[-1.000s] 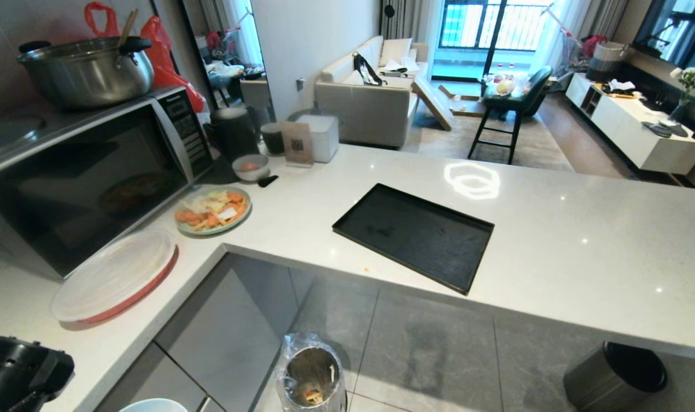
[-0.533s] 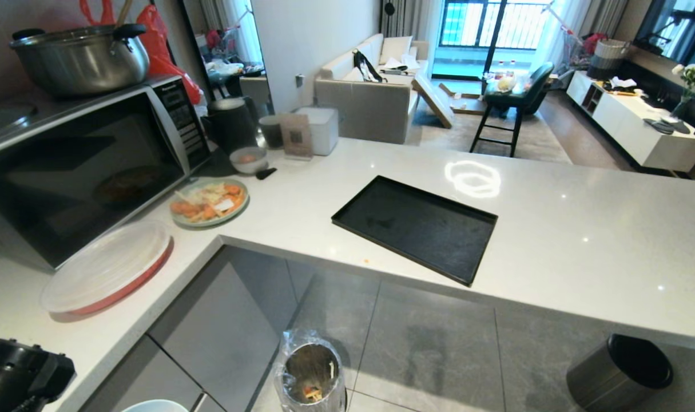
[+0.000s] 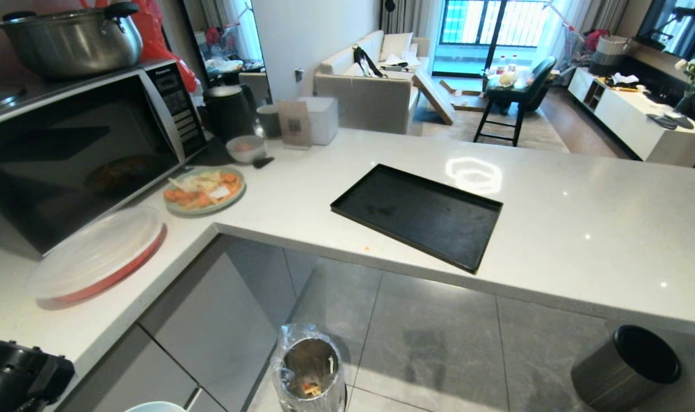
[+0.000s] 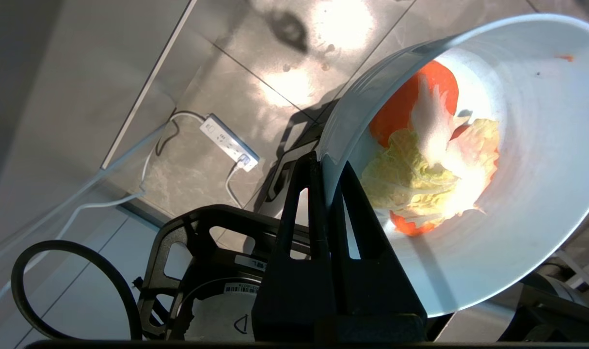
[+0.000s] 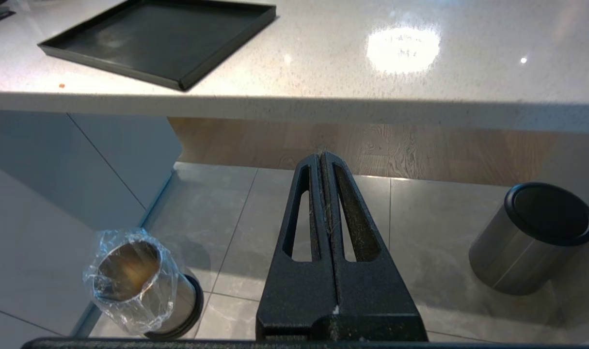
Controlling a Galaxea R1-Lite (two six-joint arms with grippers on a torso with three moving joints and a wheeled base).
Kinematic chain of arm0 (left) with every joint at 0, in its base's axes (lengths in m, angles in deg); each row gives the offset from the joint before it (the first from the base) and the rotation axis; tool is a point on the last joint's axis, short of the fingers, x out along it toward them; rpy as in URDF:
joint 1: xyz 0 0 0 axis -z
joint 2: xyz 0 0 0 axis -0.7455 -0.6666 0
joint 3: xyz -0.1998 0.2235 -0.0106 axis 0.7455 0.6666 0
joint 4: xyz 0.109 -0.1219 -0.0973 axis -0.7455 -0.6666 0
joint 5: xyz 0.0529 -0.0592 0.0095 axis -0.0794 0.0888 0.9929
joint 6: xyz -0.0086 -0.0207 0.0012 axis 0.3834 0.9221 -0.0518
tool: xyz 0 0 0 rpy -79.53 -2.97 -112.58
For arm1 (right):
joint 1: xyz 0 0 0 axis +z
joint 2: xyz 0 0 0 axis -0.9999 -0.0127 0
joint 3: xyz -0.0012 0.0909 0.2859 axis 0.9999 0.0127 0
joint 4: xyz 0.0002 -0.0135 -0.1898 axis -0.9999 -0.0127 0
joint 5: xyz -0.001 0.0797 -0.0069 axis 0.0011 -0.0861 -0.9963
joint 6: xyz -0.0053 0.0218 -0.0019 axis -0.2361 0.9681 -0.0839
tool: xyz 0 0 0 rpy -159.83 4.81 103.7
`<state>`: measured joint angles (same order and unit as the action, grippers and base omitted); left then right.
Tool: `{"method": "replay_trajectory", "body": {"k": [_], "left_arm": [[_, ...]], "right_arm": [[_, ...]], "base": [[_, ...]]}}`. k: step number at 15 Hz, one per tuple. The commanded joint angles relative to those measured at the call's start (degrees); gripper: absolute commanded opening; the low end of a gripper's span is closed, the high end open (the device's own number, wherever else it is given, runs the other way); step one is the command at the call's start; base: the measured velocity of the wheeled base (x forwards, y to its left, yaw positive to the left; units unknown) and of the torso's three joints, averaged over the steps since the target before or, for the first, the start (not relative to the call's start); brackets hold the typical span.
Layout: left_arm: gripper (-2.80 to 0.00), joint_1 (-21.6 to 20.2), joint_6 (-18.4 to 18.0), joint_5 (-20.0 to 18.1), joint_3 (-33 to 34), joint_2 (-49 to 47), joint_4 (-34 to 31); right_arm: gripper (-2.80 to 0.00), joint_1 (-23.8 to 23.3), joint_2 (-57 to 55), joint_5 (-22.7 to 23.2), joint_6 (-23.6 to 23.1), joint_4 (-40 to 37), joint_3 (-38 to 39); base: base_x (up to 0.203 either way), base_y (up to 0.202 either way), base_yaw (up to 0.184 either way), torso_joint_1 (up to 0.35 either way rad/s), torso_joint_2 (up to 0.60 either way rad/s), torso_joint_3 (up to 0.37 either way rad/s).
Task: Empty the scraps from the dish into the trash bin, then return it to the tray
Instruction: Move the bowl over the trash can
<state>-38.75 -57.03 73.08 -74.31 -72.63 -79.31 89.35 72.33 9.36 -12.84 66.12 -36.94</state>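
Observation:
The dish (image 4: 517, 218), a pale blue-white bowl, hangs tilted over the floor. My left gripper (image 4: 327, 162) is shut on its rim, one finger inside and one outside. The scraps (image 4: 430, 160), orange carrot slices and pale cabbage pieces, lie in its bottom. In the head view only the dish's rim (image 3: 155, 407) shows at the lower edge, beside my left arm (image 3: 15, 372). The trash bin (image 3: 308, 375), steel with a clear liner, stands on the floor to the right of the dish. The black tray (image 3: 419, 214) lies bare on the counter. My right gripper (image 5: 322, 157) is shut and holds nothing, low in front of the counter.
A dark grey black-rimmed bin (image 3: 627, 366) stands on the floor at the right. On the counter's left wing are a microwave (image 3: 78, 154), a green plate of food (image 3: 204, 191), a covered red plate (image 3: 95, 263) and a small bowl (image 3: 246, 149). A power strip (image 4: 229, 143) lies on the floor.
The whole head view has slid upward, showing more floor, so the camera has moved. The dish's rim and my left arm keep their place at the lower left.

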Motion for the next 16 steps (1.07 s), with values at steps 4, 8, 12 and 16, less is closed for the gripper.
{"method": "replay_trajectory", "body": {"k": [4, 8, 12, 16], "left_arm": [[-2.80, 0.04, 0.17, 0.10, -0.09, 0.03, -0.09], [-2.80, 0.04, 0.17, -0.08, 0.00, 0.03, -0.09], [-2.80, 0.04, 0.17, -0.08, 0.08, -0.06, -0.09], [-2.80, 0.04, 0.17, 0.01, 0.00, 0.03, -0.09]], "right_arm": [[-2.80, 0.01, -0.06, -0.03, 0.02, 0.09, 0.00], [-2.80, 0.01, -0.06, -0.10, 0.02, 0.09, 0.00], [-2.80, 0.01, -0.06, -0.03, 0.02, 0.09, 0.00], [-2.80, 0.01, -0.06, -0.03, 0.02, 0.09, 0.00]], "base": [[0.000, 0.000, 0.000, -0.141, 0.37, 0.230], [0.000, 0.000, 0.000, -0.189, 0.52, 0.329], [0.000, 0.000, 0.000, -0.167, 0.54, 0.362], [0.000, 0.000, 0.000, -0.140, 0.51, 0.368]]}}
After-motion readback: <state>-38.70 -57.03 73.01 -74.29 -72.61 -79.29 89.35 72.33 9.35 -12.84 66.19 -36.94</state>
